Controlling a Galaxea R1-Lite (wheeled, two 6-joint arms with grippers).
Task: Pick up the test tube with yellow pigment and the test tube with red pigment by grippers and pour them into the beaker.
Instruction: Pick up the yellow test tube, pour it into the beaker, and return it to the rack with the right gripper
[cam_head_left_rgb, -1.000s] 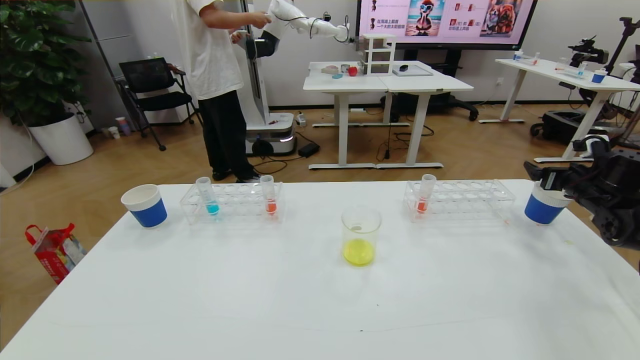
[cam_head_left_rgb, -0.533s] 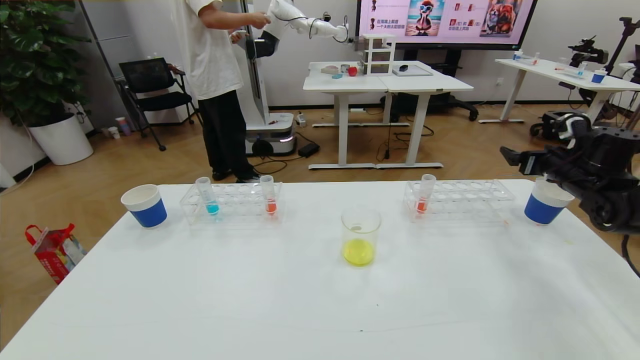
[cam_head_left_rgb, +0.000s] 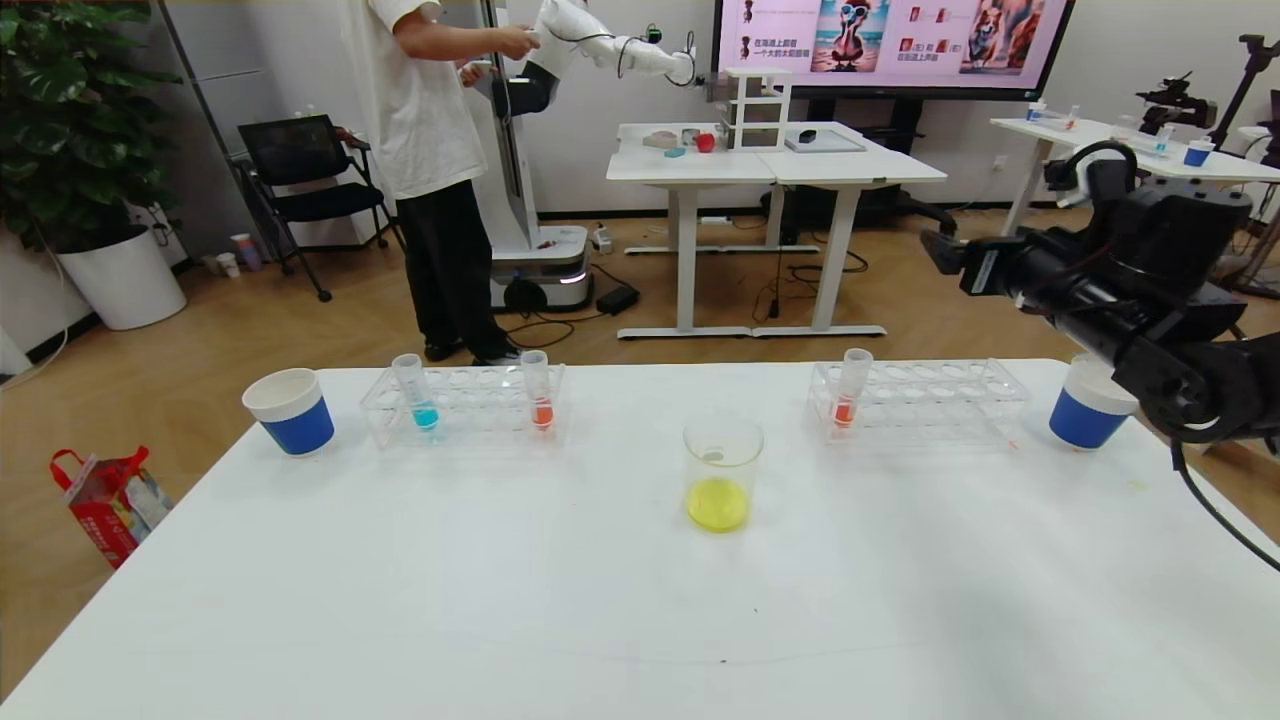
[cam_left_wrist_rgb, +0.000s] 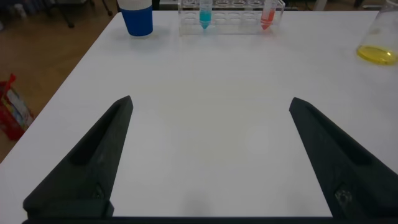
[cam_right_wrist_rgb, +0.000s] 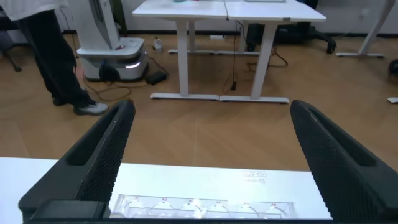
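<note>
Two racks (cam_head_left_rgb: 918, 400) flank the beaker (cam_head_left_rgb: 721, 472); both grippers' jaws spread, empty.

The head camera looks forward and down over the whole counter (cam_head_left_rgb: 640, 600). The left wrist camera looks low across the counter's left part. The right wrist camera faces past the far edge.

Tubes: two red (cam_head_left_rgb: 541, 392) (cam_head_left_rgb: 850, 388), one blue (cam_head_left_rgb: 415, 391). Racks two (cam_head_left_rgb: 470, 412) (cam_head_left_rgb: 930, 400). Paper cups two (cam_head_left_rgb: 289, 410) (cam_head_left_rgb: 1090, 408). Beaker (cam_head_left_rgb: 721, 472) one.
</note>
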